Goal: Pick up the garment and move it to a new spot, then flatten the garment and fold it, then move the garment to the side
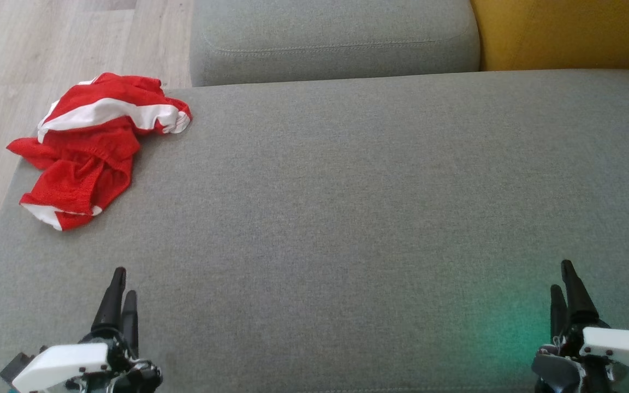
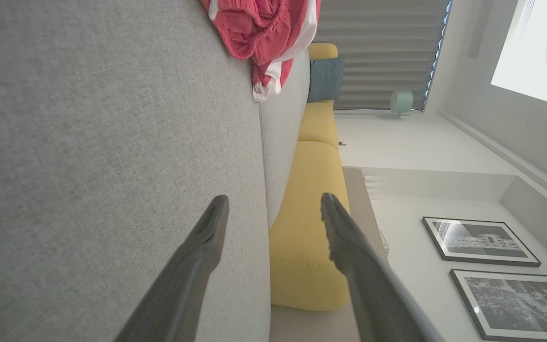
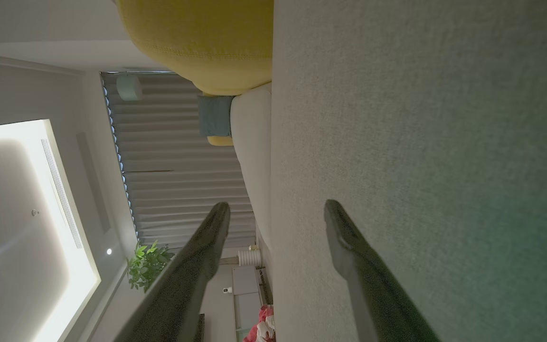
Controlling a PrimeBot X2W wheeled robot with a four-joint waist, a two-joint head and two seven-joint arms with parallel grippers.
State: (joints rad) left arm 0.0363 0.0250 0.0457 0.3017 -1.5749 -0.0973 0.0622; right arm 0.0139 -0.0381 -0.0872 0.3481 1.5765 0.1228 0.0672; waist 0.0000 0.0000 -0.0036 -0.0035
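Red-white garment (image 1: 90, 147) crumpled, perhaps shorts, grey cushion (image 1: 347, 218)

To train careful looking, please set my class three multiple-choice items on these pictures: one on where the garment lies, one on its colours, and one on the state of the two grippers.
1. Where on the grey seat is the garment?
A. far left corner
B. middle
C. near right corner

2. What colours is the garment?
A. blue and yellow
B. red and white
C. all black

3. How are the left gripper and right gripper?
A. both open, empty
B. both shut on the garment
C. left shut, right open

Answers:
1 A, it lies crumpled at the seat's far left corner in the head view.
2 B, it is red cloth with white bands.
3 A, each wrist view shows its gripper spread wide, with nothing held.
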